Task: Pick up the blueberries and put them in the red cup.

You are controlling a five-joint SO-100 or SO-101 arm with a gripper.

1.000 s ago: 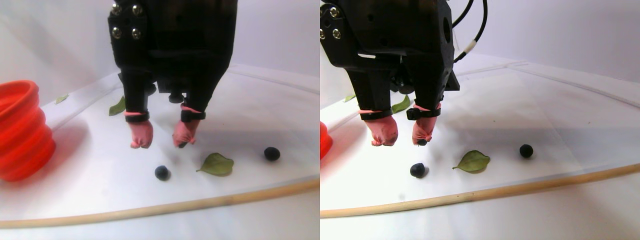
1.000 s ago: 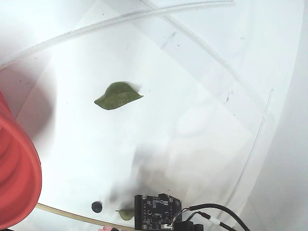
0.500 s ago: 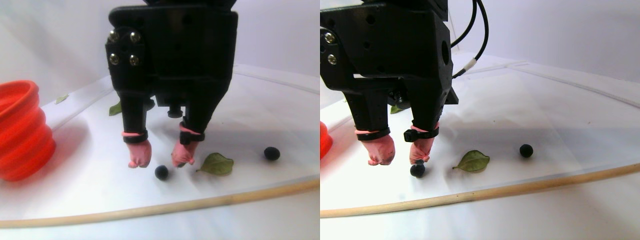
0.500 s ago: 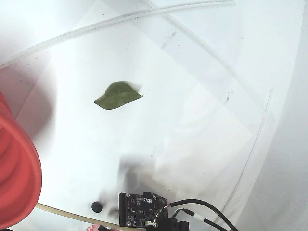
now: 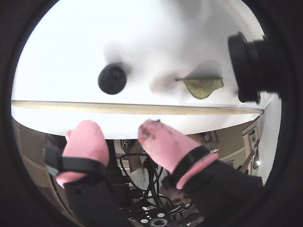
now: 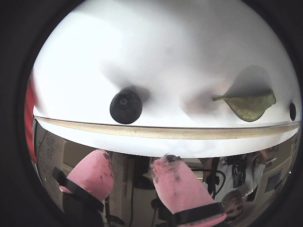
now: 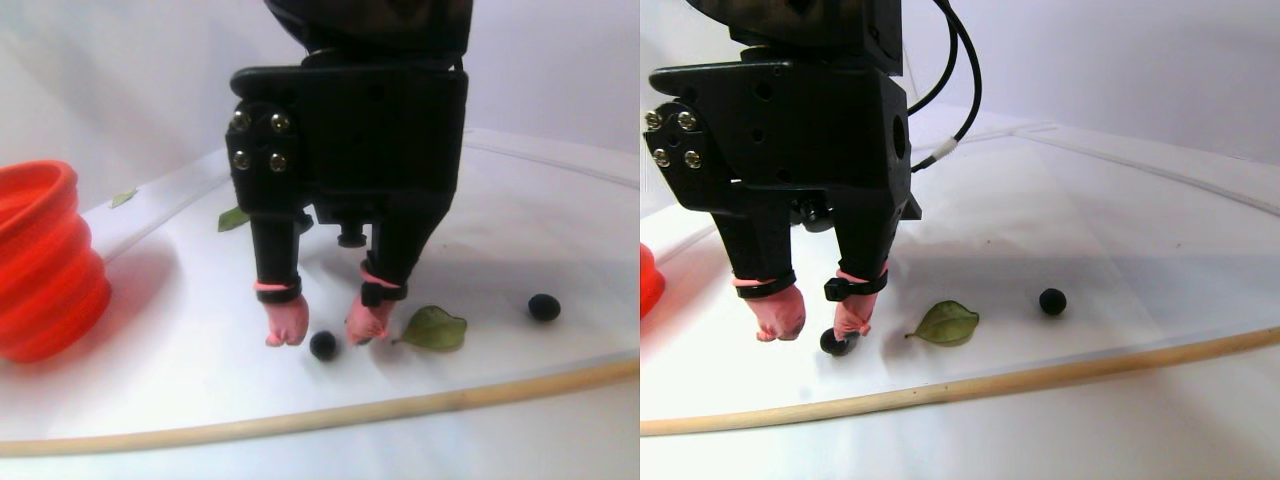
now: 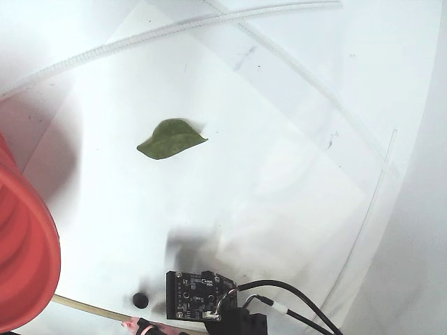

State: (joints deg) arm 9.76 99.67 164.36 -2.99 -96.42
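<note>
Pink-capped fingertips (image 7: 287,325) of my gripper (image 7: 325,330) sit low over the white table (image 7: 520,250), spread apart with nothing clasped; one blueberry (image 7: 323,345) lies on the table in the gap between them, not visibly touched in either wrist view (image 5: 112,79); green leaf (image 7: 434,329) just right of that berry in the stereo pair; second blueberry (image 7: 543,307) beyond the leaf, further right; red cup (image 7: 45,262) well left of the berry, upright, at frame edge.
</note>
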